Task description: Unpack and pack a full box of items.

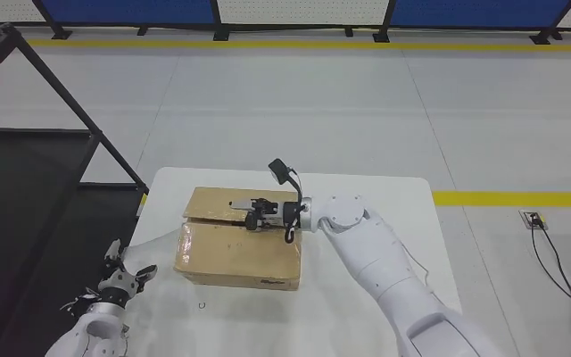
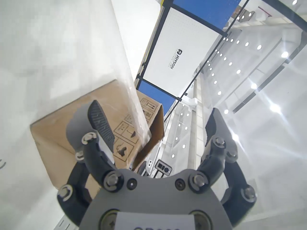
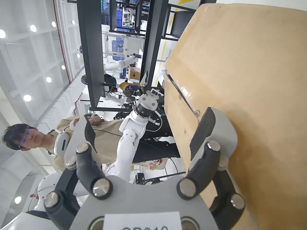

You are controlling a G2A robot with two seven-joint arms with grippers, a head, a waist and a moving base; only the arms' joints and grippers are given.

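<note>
Half across the top of the box point(image 1: 236, 245), hovering with the right gripper point(image 1: 254, 214), its arm coming in from the near right of the white bench point(image 1: 375, 205). Holding this gripper released, fingers spread apart, grasping nothing. Lying with one finger pad point(image 3: 201, 130) right at the cardboard, just beside the taped centre seam point(image 3: 182, 96); not being able to tell from the right wrist view whether touching or a hair above. Pointing the other finger away from the box, into open air.

Sitting with the box on the left-middle part of the bench, flaps lying not fully shut, long side running left to right and the seam running the same way.

Hanging with the left gripper point(image 1: 120, 268) low at the bench's near left edge, well apart from the box. Holding this one released as well, both fingers splayed wide in the left wrist view, nothing between the pads. Facing toward the box's left end from down beside the bench top, with printed handling symbols showing on that cardboard side.
</note>
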